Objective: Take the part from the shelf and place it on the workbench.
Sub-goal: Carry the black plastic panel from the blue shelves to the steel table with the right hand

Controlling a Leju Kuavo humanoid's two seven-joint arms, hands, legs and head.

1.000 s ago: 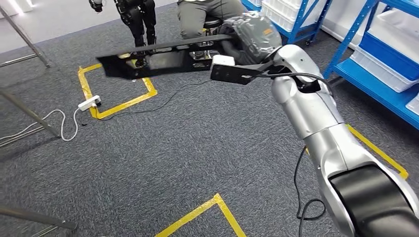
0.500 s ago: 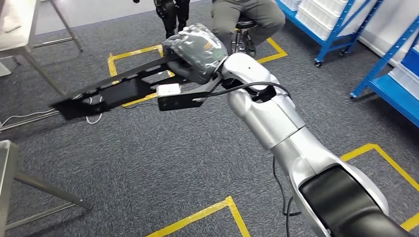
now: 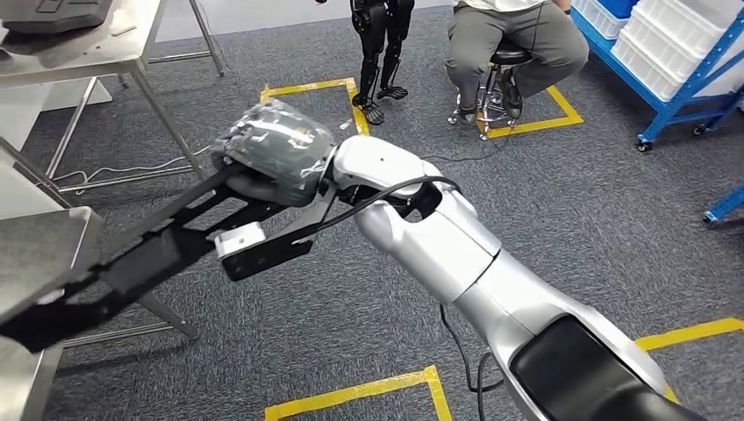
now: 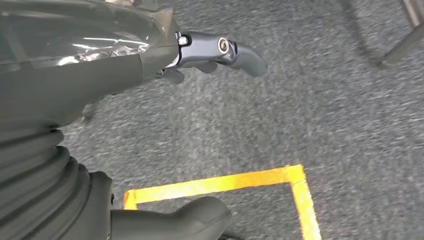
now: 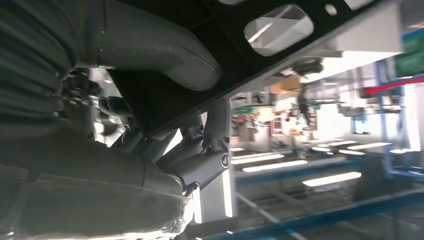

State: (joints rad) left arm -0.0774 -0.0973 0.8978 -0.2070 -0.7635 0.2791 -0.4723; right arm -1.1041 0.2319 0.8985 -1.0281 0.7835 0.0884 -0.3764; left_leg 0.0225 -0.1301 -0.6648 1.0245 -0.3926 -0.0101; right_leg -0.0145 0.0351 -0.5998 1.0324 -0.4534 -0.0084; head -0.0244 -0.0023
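The part (image 3: 132,267) is a long black metal bracket with cut-outs. My right hand (image 3: 274,164), under a clear plastic cover, grips one end of it in the head view. The part slants down to the left, and its far end reaches over the steel workbench (image 3: 39,250) at the left edge. In the right wrist view the right hand (image 5: 150,155) has its fingers and thumb clamped on the black part (image 5: 225,20). My left hand (image 4: 100,65) hangs over the grey carpet with its fingers apart and nothing in them.
A second steel table (image 3: 96,44) stands at the back left. A person (image 3: 513,39) sits on a stool at the back, beside the legs of a small black robot (image 3: 379,39). Blue shelving (image 3: 680,74) with white bins stands at the right. Yellow tape (image 3: 368,390) and cables mark the carpet.
The camera has turned left, so the shelves slid to the right and the workbench came into view. The right hand still holds the part, which now points down toward the bench.
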